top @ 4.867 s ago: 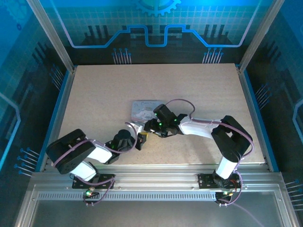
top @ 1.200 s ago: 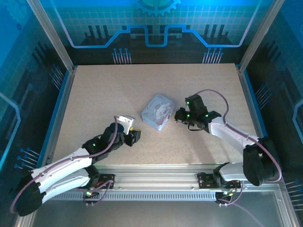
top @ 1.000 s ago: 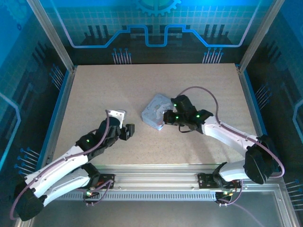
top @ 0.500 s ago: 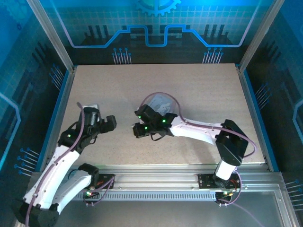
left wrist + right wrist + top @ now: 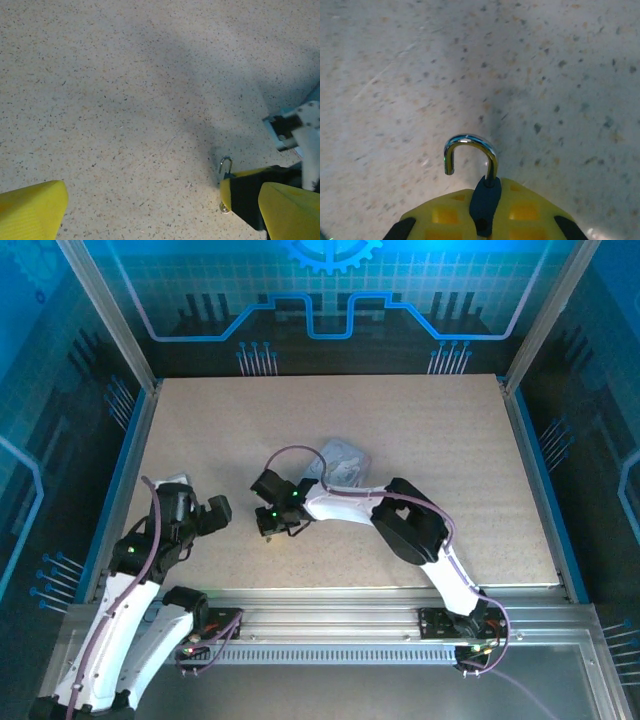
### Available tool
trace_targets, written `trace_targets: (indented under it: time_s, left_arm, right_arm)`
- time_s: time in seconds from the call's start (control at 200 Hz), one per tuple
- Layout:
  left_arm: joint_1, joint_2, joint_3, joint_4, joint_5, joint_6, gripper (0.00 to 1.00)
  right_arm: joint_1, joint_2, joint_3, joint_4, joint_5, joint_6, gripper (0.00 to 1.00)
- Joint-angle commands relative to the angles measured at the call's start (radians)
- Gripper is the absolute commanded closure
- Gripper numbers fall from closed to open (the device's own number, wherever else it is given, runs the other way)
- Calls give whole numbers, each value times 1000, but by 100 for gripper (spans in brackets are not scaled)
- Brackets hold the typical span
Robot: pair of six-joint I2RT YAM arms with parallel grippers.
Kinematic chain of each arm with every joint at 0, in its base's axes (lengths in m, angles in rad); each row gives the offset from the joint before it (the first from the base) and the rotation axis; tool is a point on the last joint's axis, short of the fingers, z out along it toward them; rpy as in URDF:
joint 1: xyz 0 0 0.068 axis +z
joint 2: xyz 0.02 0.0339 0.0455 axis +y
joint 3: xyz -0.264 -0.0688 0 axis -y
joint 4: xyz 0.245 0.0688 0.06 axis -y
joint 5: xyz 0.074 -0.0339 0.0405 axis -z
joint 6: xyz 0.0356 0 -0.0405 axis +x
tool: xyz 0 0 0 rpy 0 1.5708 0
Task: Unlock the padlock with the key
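The padlock point(image 5: 470, 141) is pinched between the yellow pads of my right gripper point(image 5: 485, 207). Its dark blue body sits in the gap, and its silver shackle sticks out ahead with one leg free of the body. From the left wrist view the same padlock point(image 5: 226, 165) pokes out of the right gripper's finger point(image 5: 245, 195), just above the table. A small shiny round bit point(image 5: 224, 207) shows under that finger; I cannot tell whether it is the key. My left gripper point(image 5: 160, 220) stands open, to the left of the padlock. From above, the right gripper point(image 5: 272, 530) is right of the left gripper point(image 5: 207, 512).
The silver-grey tin point(image 5: 345, 458) lies mid-table, behind the right forearm. Speckled tabletop point(image 5: 430, 440) spreads to the back and right. Blue rails and metal posts point(image 5: 120, 480) edge the table.
The right gripper has carried the padlock left and nearer, away from the tin. The left arm has drawn back toward the near left.
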State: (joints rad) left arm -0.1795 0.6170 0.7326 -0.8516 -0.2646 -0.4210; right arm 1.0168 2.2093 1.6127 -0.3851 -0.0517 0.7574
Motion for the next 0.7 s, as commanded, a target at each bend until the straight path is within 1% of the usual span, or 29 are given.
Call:
trace_targets:
  time_s: [0.0, 0.035, 0.08, 0.1, 0.135, 0.165, 0.27, 0.325, 0.46, 0.575, 0.695]
  left_arm:
    - [10, -4, -15, -7, 14, -7, 1]
    - [9, -5, -17, -6, 15, -7, 1]
    - [9, -6, -18, -5, 16, -4, 1]
    - [9, -5, -19, -3, 17, -3, 1]
    - [10, -8, -19, 0, 21, -1, 1]
    - [9, -8, -21, 2, 24, 1, 1]
    - [9, -4, -25, 8, 31, 8, 1]
    - [9, -4, -26, 11, 35, 12, 1]
    - [8, -4, -32, 21, 45, 19, 1]
    - [8, -2, -41, 38, 65, 32, 1]
    - [8, 11, -55, 65, 89, 52, 1]
  right_arm:
    - [-24, 38, 75, -67, 26, -38, 89]
    - [-27, 43, 87, -79, 40, -47, 85]
    - [-33, 47, 99, -94, 56, -56, 77]
    - [-36, 47, 105, -102, 60, -59, 73]
    - [-42, 46, 110, -114, 66, -62, 61]
    - [-48, 41, 108, -120, 71, -65, 55]
    - [-55, -16, 73, -120, 105, -89, 41]
    - [-55, -54, 51, -121, 124, -105, 38]
    - [-52, -187, -36, -100, 153, -145, 35]
    - [-52, -332, -132, -77, 188, -178, 32]
    - [-54, -502, -231, -77, 255, -229, 28]
